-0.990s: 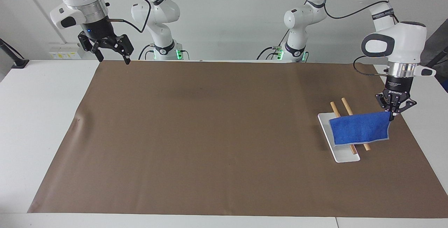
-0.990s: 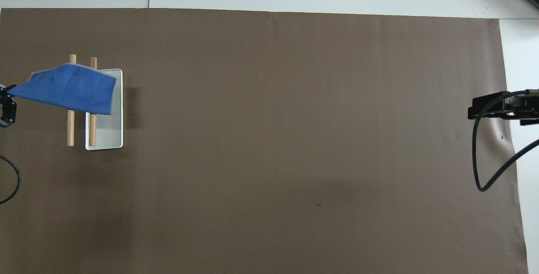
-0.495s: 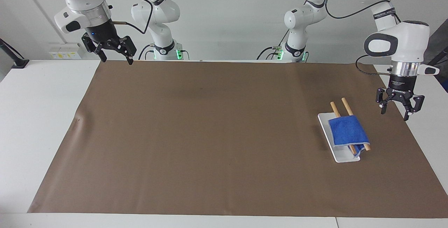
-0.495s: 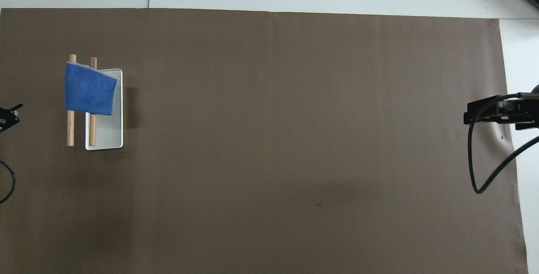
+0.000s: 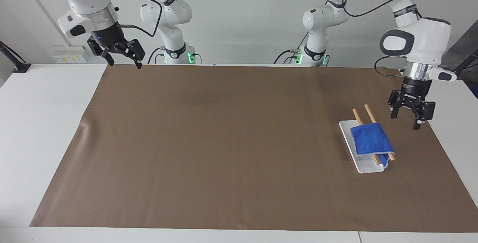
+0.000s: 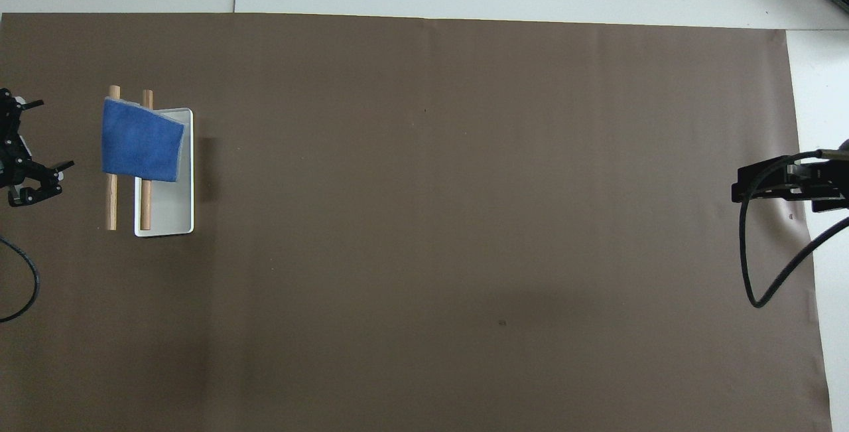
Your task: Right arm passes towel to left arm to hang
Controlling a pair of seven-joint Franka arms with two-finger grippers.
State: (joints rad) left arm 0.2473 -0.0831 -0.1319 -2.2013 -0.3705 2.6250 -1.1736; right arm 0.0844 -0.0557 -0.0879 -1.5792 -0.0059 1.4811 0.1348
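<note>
Cut off at the overhead view's edge: left gripper [image 6: 30, 153], only its black fingers and a loop of cable showing. Likewise the right gripper [image 6: 763, 183], a dark block at the frame's margin. Hidden under the towel [image 5: 371, 139]: the middle of both wooden rods [image 5: 360, 118] and part of the white tray [image 5: 364, 166] (one corner of cloth droops past the rods toward the tray's end farthest from the robots).

Draped over the rods, toward the left arm's end of the brown mat [image 5: 224, 142]. Beside it, raised and apart: left gripper [image 5: 409, 118], fingers spread wide, holding nothing. Over the mat's edge at the right arm's end: right gripper [image 5: 122, 59], waiting, likewise spread and unladen. Broad bare mat between the two.
</note>
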